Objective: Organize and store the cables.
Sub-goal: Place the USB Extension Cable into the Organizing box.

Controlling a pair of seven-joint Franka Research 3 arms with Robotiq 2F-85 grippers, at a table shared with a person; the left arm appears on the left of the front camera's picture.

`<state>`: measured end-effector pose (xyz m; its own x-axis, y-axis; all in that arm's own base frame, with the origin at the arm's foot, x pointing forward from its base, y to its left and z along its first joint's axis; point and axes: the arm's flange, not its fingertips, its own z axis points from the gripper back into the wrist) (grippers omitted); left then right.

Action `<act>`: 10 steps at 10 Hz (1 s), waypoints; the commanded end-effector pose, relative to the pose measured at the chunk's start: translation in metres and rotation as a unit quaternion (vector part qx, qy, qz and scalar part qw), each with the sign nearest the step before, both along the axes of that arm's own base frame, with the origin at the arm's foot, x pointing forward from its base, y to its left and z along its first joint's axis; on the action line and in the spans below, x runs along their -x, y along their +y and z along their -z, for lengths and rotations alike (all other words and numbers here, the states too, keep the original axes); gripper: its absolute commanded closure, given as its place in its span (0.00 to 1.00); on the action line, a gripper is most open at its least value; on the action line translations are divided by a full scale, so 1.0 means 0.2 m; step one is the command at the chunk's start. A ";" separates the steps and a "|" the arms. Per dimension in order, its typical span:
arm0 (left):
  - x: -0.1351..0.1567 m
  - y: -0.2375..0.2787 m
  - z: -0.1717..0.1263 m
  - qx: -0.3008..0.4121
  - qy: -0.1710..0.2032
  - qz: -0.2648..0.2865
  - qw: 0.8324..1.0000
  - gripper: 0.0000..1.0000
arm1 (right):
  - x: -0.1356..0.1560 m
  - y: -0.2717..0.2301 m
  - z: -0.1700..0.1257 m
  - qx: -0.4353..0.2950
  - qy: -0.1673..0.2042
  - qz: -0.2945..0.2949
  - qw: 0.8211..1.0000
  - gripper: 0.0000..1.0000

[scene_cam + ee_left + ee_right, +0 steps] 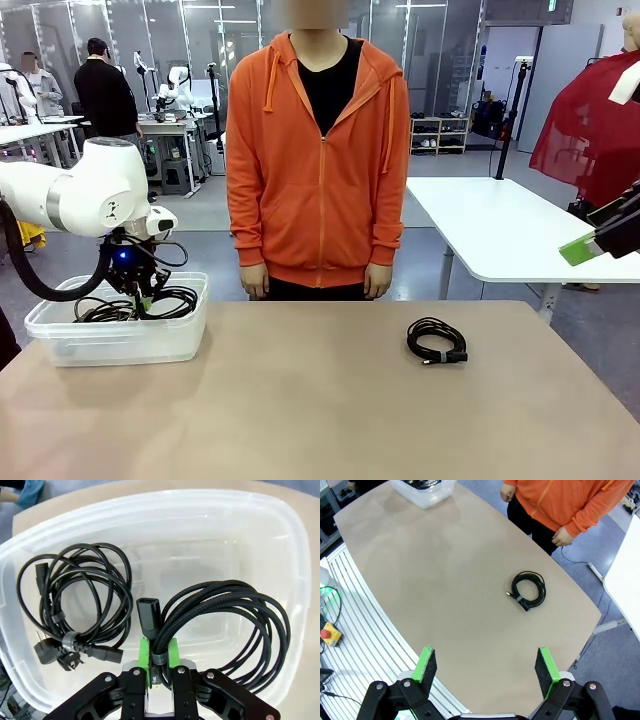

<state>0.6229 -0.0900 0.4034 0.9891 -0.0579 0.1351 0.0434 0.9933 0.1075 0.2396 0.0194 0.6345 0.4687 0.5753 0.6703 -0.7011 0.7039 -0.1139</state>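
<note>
Left gripper (159, 652) lowered, fingers pinched on a cable coil (235, 587), right gripper (487, 664) held high, fingers wide apart

- Front: we face across the table (300, 400).
- Left wrist: we look down into the tub (225, 540), close.
- Right wrist: high above, sharing the cable (518, 598) with front.

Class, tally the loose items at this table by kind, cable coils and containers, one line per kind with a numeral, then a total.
Cable coils: 3 (braided coil held by the left gripper at the bin; power-cord coil lying in it; third coil on the table)
Bins: 1
Total: 4
</note>
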 end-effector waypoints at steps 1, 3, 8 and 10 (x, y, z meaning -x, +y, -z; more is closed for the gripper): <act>-0.07 0.01 0.01 0.008 0.019 -0.017 1.000 0.83 | 0.01 -0.01 0.01 0.005 0.005 0.005 1.000 0.00; -0.08 0.01 0.03 0.001 0.031 -0.037 0.999 0.71 | 0.01 -0.01 0.01 0.005 0.005 0.005 1.000 0.00; -0.06 0.01 0.00 0.004 0.037 -0.030 0.999 0.36 | 0.01 -0.01 0.01 0.005 0.005 0.005 1.000 0.00; -0.05 0.02 0.00 0.007 0.037 -0.030 0.999 0.23 | 0.01 -0.01 0.01 0.005 0.005 0.005 1.000 0.00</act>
<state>0.6324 -0.0892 0.3978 0.9966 -0.0023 0.0822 -0.0064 0.9944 0.1057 0.2396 0.0194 0.6345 0.4688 0.5754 0.6702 -0.7011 0.7039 -0.1139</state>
